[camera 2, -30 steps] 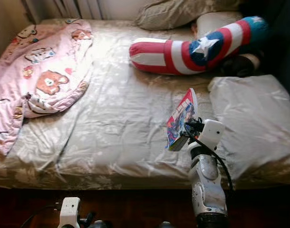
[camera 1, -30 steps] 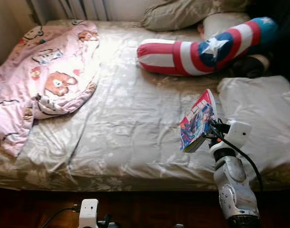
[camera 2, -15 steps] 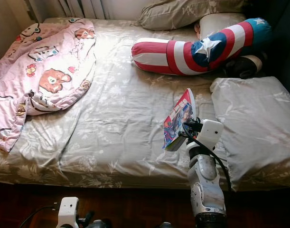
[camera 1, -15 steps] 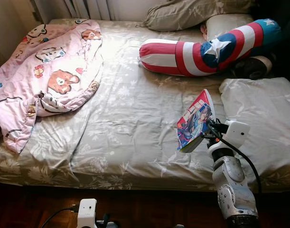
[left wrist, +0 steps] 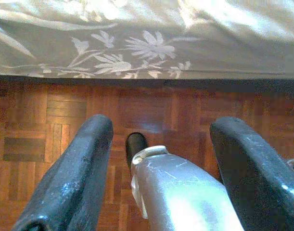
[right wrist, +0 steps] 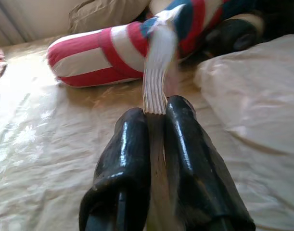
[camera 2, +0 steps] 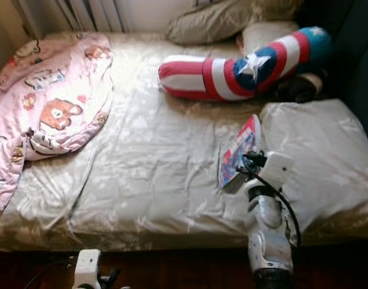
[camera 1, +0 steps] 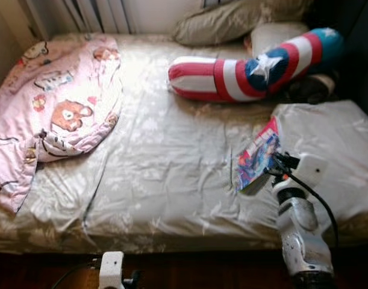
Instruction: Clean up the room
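Note:
My right gripper (camera 1: 273, 173) is shut on a thin comic book (camera 1: 258, 155) with a red and blue cover, holding it on edge well above the bed's right front part. In the right wrist view the two black fingers (right wrist: 125, 159) pinch the book's page edges (right wrist: 156, 82). My left gripper (left wrist: 156, 159) hangs low by the bed's front edge with its fingers spread over the wooden floor (left wrist: 50, 125).
The bed (camera 1: 165, 150) has a beige flowered sheet. A pink cartoon blanket (camera 1: 51, 108) lies bunched at the left. A red, white and blue star bolster (camera 1: 250, 69) and beige pillows (camera 1: 232, 21) lie at the head; a white pillow (camera 1: 334, 150) is at the right.
The head camera has shifted and the picture is blurred. The right gripper and book now stand a little further right and lower in view, nearer the white pillow.

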`<state>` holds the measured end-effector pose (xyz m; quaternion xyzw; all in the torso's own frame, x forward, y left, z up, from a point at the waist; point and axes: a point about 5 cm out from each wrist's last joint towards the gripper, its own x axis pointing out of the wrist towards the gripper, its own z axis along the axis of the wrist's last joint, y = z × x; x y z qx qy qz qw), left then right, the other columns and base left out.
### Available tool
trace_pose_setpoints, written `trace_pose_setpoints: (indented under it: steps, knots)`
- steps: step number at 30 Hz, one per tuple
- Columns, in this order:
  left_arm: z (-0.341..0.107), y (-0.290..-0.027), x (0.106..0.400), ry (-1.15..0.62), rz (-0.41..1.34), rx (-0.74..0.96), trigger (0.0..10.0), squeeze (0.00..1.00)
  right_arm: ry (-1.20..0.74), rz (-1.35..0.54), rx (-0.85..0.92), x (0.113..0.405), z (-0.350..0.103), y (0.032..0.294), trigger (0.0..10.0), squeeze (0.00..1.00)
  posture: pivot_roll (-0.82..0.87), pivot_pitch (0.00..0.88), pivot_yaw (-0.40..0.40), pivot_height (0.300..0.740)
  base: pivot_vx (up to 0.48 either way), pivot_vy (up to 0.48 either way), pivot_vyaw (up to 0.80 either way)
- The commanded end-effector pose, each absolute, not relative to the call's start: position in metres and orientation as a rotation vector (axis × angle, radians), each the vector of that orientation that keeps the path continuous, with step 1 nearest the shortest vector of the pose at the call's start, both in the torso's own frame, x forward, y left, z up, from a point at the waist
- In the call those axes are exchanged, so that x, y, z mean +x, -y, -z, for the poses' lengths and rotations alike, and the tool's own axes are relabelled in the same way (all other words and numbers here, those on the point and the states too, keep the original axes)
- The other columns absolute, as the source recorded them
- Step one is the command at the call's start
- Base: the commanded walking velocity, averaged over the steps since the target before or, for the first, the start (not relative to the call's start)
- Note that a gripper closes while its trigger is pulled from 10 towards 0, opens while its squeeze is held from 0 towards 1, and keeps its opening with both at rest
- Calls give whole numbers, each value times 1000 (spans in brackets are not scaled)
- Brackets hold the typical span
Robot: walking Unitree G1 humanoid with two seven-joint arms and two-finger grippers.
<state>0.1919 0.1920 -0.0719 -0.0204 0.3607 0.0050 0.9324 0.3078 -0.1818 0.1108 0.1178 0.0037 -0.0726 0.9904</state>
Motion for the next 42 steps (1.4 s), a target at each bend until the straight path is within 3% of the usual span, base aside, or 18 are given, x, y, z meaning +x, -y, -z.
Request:
trace_pose_setpoints:
  steps: [1,42]
  knots:
    - [79,-196,178,-789,-19,-37,10000,0,17,136,228,310,-116,179,10000,0,46,157,-16,715,300,0,0]
    - [78,-196,179,-774,-1,-13,10000,0,-8,108,246,313,-108,178,10000,0,51,172,-16,715,6,-67,0]
